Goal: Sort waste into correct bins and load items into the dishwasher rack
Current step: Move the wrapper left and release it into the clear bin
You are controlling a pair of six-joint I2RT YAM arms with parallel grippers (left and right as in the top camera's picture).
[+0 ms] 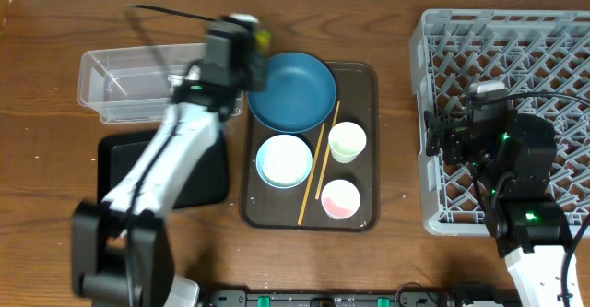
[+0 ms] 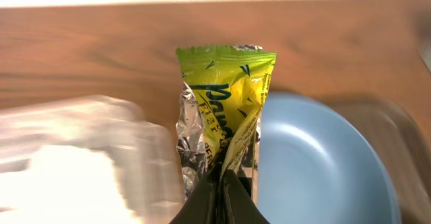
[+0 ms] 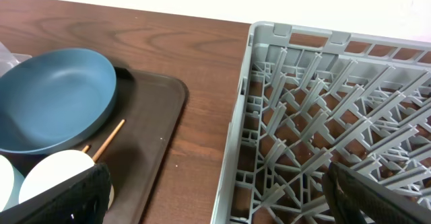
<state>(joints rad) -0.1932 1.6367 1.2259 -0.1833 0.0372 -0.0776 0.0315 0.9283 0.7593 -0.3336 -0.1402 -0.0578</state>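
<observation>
My left gripper (image 1: 251, 51) (image 2: 221, 183) is shut on the yellow-green snack wrapper (image 1: 264, 38) (image 2: 225, 109) and holds it up between the clear tub (image 1: 120, 86) (image 2: 81, 163) and the large blue bowl (image 1: 293, 90) (image 2: 316, 163). The white-and-light-blue bowl (image 1: 284, 159), pale green cup (image 1: 348, 141) (image 3: 57, 173), pink cup (image 1: 340, 199) and two chopsticks (image 1: 318, 164) (image 3: 108, 140) lie on the brown tray (image 1: 364, 76). My right gripper (image 1: 441, 139) (image 3: 222, 204) is open and empty over the left wall of the grey dishwasher rack (image 1: 507, 58) (image 3: 323, 116).
The black tray (image 1: 207, 183) lies in front of the clear tub, partly hidden under my left arm. A strip of bare wood table (image 1: 396, 141) separates the brown tray from the rack. The blue bowl also shows in the right wrist view (image 3: 54, 99).
</observation>
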